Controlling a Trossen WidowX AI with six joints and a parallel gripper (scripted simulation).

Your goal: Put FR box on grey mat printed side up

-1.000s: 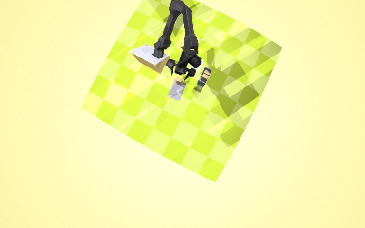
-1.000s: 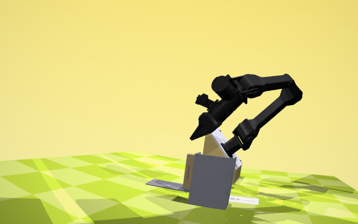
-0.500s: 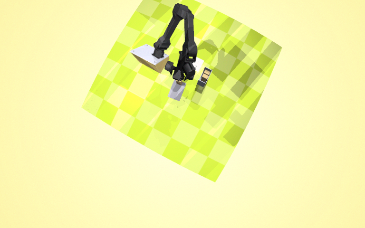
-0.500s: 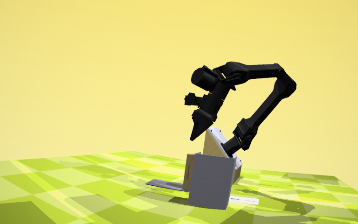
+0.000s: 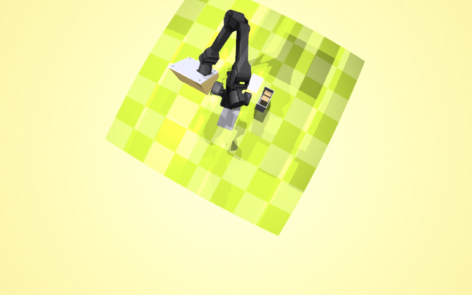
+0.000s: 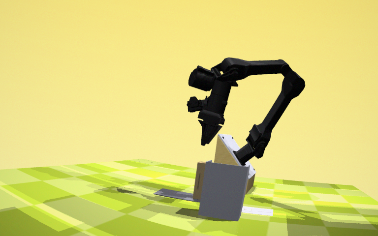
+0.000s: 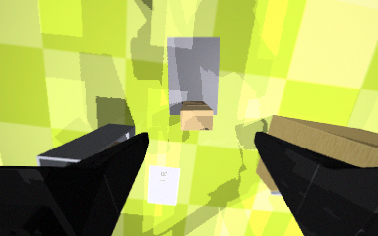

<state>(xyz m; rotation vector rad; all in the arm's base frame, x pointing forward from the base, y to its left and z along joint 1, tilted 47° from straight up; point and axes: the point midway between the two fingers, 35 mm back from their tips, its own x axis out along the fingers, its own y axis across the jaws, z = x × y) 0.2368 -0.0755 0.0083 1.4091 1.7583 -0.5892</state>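
Gripper (image 5: 229, 104) (image 6: 204, 144) (image 7: 201, 137) open, nothing between its fingers, above the worktop (image 5: 216, 194) (image 6: 94, 208) (image 7: 315, 54). One box (image 6: 198, 180) (image 7: 197, 119) upright at the near end of the grey mat (image 5: 226, 120) (image 6: 173, 193) (image 7: 192, 64) in wrist view; its code cannot be read.

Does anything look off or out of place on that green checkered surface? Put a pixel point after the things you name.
Yes: a tan box (image 6: 197, 180) (image 7: 197, 119) stands upright at the end of the grey mat (image 5: 225, 119) (image 6: 173, 192) (image 7: 193, 64). That looks odd because the task wants the FR box's printed side facing up. I can't read its code.

The black arm (image 5: 242, 47) (image 6: 263, 67) has chunky angular joints and tapered pincer (image 6: 204, 144) (image 7: 201, 137) fingers.
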